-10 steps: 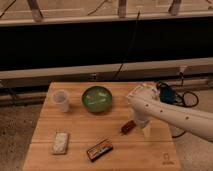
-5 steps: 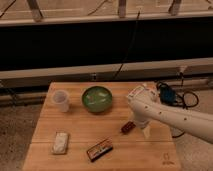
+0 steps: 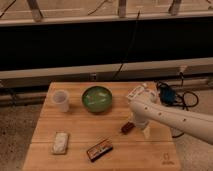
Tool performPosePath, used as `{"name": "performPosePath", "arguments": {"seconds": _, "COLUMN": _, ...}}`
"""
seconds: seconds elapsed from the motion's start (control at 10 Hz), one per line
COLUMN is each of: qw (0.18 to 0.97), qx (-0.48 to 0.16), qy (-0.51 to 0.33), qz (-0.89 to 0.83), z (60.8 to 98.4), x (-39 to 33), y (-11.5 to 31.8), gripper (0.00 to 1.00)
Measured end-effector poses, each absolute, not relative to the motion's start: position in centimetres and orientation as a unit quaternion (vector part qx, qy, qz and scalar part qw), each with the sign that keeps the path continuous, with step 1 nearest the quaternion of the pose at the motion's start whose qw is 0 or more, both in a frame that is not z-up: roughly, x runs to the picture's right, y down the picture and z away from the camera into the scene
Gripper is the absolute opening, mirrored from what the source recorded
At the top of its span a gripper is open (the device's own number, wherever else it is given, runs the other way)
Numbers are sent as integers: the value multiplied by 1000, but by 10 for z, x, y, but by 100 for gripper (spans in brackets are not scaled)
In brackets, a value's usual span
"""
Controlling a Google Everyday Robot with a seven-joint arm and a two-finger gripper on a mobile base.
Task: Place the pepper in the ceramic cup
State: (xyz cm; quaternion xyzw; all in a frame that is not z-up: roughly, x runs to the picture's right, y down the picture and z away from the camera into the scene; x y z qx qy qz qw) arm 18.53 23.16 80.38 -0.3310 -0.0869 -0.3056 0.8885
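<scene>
The pepper (image 3: pixel 127 128), a small dark red-brown piece, lies on the wooden table (image 3: pixel 85 125) right of centre. My gripper (image 3: pixel 141 128) hangs at the end of the white arm that reaches in from the right. It points down just to the right of the pepper, close to the tabletop, and stands open with nothing in it. The arm's wrist hides part of the gripper. The ceramic cup (image 3: pixel 60 100), pale and without a handle, stands upright near the table's far left corner, well away from the gripper.
A wide green bowl (image 3: pixel 97 98) sits between the cup and the arm. A dark packet with orange print (image 3: pixel 99 149) and a pale flat object (image 3: pixel 60 142) lie near the front edge. Cables and a blue thing (image 3: pixel 167 95) rest at the table's far right.
</scene>
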Motion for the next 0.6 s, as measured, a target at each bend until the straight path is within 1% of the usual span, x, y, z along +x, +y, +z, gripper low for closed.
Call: {"name": "performPosePath", "arguments": {"seconds": 0.6, "qw": 888, "qx": -331, "qy": -93, "qz": -307, "z": 808, "x": 181, "y": 239, "gripper": 80}}
